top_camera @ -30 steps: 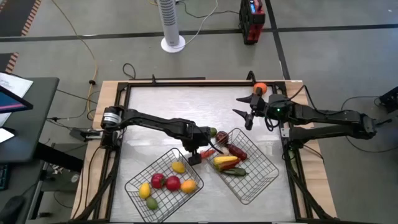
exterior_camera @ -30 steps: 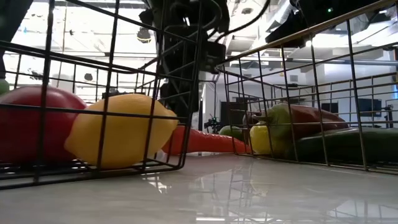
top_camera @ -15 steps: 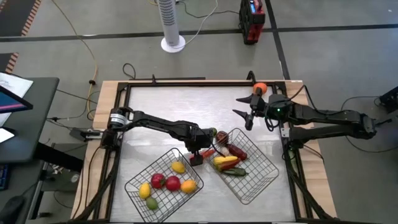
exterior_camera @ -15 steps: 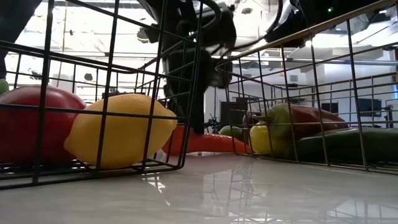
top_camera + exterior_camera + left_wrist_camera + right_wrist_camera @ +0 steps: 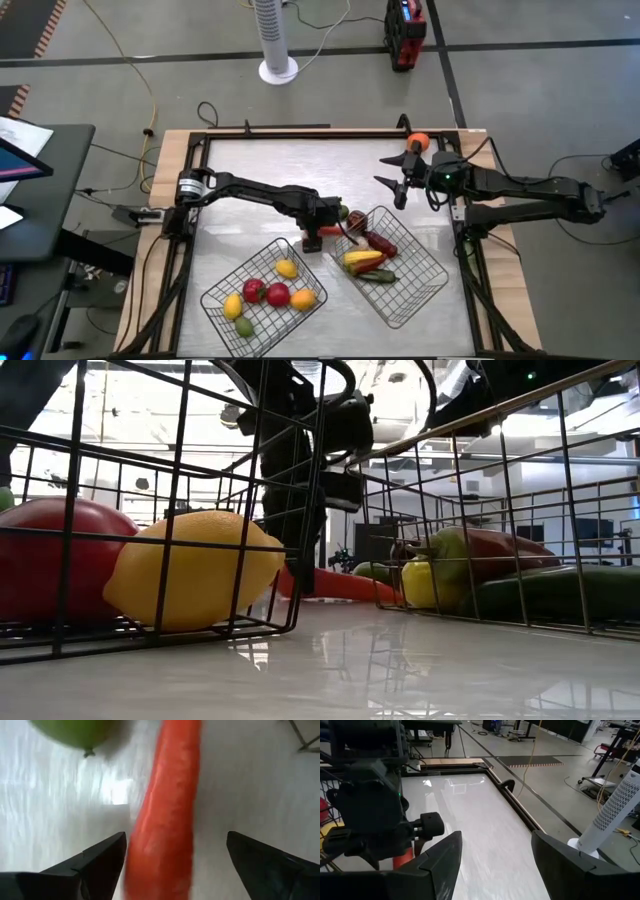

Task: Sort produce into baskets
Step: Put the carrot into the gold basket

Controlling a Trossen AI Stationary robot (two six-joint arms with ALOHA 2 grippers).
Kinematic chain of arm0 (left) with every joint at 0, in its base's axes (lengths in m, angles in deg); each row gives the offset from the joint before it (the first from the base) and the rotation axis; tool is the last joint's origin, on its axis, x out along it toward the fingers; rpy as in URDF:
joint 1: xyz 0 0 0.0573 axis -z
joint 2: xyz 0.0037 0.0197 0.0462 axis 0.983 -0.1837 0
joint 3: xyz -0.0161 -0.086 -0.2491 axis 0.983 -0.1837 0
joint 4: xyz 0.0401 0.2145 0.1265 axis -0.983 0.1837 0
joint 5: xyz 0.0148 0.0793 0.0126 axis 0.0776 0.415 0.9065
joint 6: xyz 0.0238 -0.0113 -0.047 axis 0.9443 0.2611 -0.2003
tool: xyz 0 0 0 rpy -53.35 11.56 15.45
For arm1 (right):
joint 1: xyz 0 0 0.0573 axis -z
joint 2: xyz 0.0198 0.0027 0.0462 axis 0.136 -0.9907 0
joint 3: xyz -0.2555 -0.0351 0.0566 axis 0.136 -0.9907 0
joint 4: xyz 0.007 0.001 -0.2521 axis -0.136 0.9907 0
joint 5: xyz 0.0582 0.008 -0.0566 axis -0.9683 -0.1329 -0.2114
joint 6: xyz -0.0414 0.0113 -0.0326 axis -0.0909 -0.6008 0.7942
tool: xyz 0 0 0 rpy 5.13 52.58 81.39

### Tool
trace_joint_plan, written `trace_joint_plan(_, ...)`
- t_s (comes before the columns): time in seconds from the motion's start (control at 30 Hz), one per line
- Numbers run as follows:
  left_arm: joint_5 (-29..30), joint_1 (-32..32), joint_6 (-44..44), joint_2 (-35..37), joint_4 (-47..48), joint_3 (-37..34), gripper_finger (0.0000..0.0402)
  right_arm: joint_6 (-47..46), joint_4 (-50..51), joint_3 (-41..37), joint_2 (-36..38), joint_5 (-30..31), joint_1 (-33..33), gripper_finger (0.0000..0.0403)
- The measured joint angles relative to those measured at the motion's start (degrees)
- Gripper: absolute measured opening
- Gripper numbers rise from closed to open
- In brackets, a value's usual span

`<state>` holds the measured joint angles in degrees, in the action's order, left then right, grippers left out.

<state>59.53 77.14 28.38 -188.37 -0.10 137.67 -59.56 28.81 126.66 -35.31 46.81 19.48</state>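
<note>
An orange-red carrot (image 5: 167, 805) lies flat on the white table between the two wire baskets; it also shows in the high view (image 5: 331, 232) and the low view (image 5: 345, 585). My left gripper (image 5: 175, 839) is open low over it, one finger on each side, fingers across the carrot; it shows in the high view (image 5: 314, 238). A green round piece (image 5: 80, 732) lies just beyond on the table (image 5: 344, 213). The left basket (image 5: 262, 290) holds several pieces, and so does the right basket (image 5: 398, 265). My right gripper (image 5: 393, 173) waits open at the far right. My left gripper has one finger (image 5: 102, 857) close against the carrot's side (image 5: 132, 865), while the other finger stands well apart from it. I cannot tell whether the near finger touches. The carrot lies on the table.
A yellow lemon (image 5: 195, 570) and a red piece (image 5: 50, 560) fill the left basket's near corner. Peppers and a cucumber (image 5: 560, 592) lie in the right basket. An orange ball (image 5: 418, 141) sits at the table's far right corner. The table's far half (image 5: 300, 170) is bare.
My left gripper has shifted a little toward the table's far edge along the carrot and has turned somewhat, staying low and open. The carrot still lies on the table between the baskets.
</note>
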Motion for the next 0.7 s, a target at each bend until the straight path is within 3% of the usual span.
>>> trace_joint_plan(0.17,0.4,-0.6,3.1,0.0,-0.1,0.0,0.0295,0.0,0.0,0.0,0.0,-0.1,0.0,0.0268)
trace_joint_plan(0.5,4.0,-0.7,6.5,0.0,0.4,0.0,0.0156,0.0,0.4,0.0,0.0,-0.2,0.0,0.0268)
trace_joint_plan(0.7,7.8,-1.1,8.3,1.3,9.1,2.1,0.0149,0.0,0.4,0.0,0.0,-0.2,0.0,0.0268)
